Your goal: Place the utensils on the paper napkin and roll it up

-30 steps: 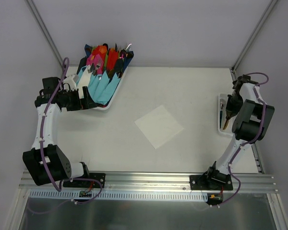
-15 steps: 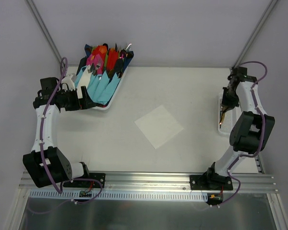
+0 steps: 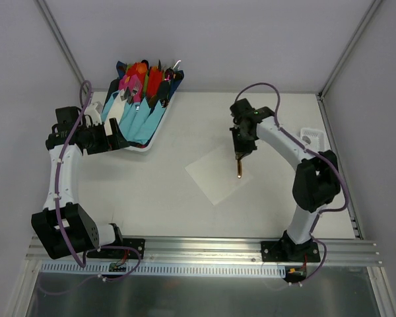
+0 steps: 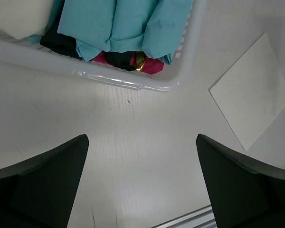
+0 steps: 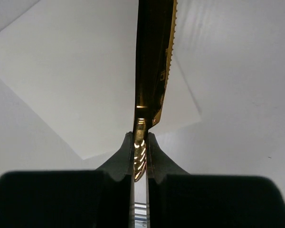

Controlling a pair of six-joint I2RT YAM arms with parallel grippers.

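The white paper napkin (image 3: 218,175) lies flat near the table's middle, turned like a diamond. My right gripper (image 3: 240,153) hangs over its right corner, shut on a golden-yellow utensil (image 3: 239,166) with a serrated edge. In the right wrist view that utensil (image 5: 154,57) runs straight out from the gripper (image 5: 140,135) above the napkin (image 5: 76,80). My left gripper (image 3: 122,140) stands open at the far left with nothing in it. The left wrist view shows bare table between its fingers (image 4: 47,171) and the napkin (image 4: 254,92) off to the right.
A white tray (image 3: 145,146) at the back left holds pink, red and orange cutlery in light-blue wraps; its rim (image 4: 133,83) is just ahead of my left gripper. A small white slotted tray (image 3: 311,137) sits by the right edge.
My right arm has swung left from the small tray at the right edge to above the napkin, carrying the golden utensil. The left arm has barely moved.
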